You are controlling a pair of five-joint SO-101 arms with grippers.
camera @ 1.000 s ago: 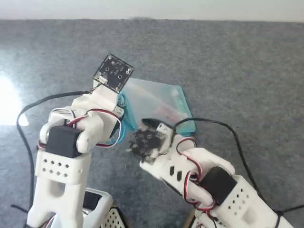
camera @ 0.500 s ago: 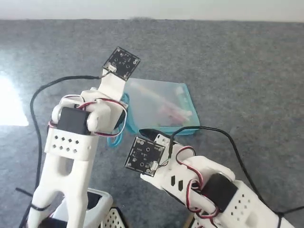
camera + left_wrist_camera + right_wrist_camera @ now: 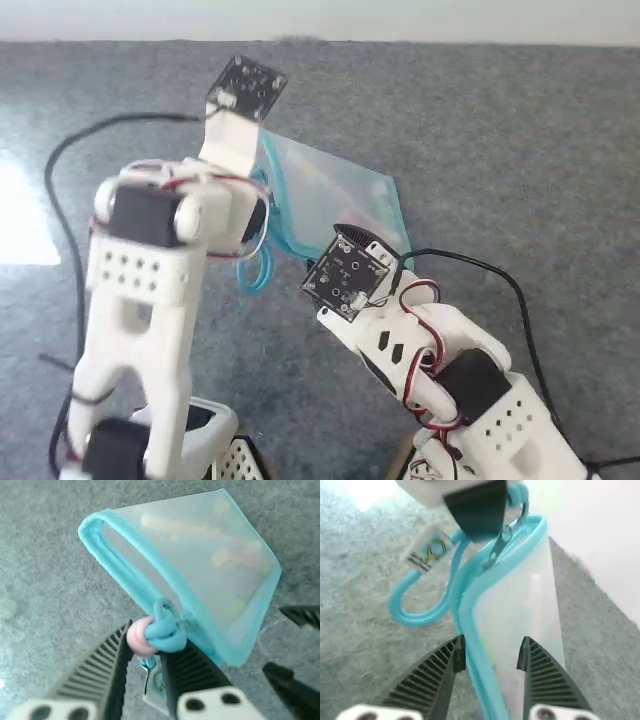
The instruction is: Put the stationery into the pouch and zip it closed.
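While over grey mat (image 3: 520,130), pouch (image 3: 325,190) tilted.

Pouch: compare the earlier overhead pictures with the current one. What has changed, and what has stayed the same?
The left arm hardly rose, still holding the pouch up by its pull cord; the pouch only shifted and turned. The right arm moved in toward it; its open jaws now straddle the zip edge. The stationery stayed inside.
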